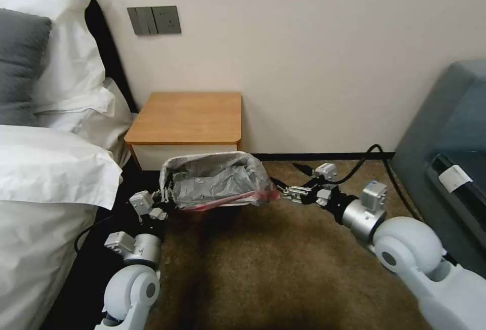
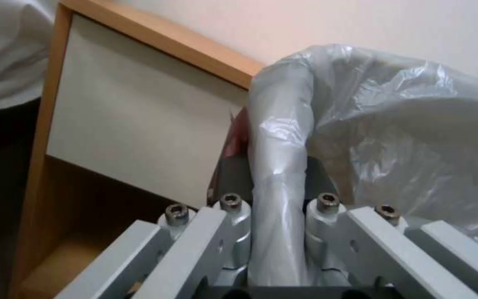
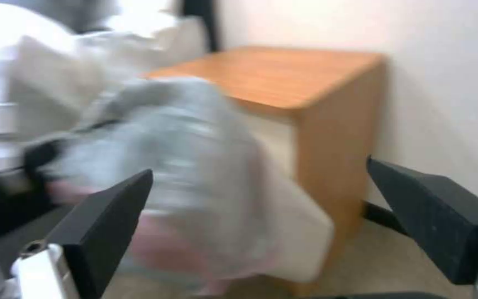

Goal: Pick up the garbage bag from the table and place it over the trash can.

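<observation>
Brown carpet (image 1: 283,269) runs to a cream wall (image 1: 314,41), where the desk (image 1: 190,116) stands beside a bed (image 1: 45,168) with white pillows. In front of the desk the garbage bag (image 1: 215,180) is spread open over the trash can — the can itself is partly hidden under the plastic. The left end effector (image 2: 278,216) is clamped on the bag's edge. The right end effector (image 3: 261,224) is open, just beside the bag's pink-red edge.
</observation>
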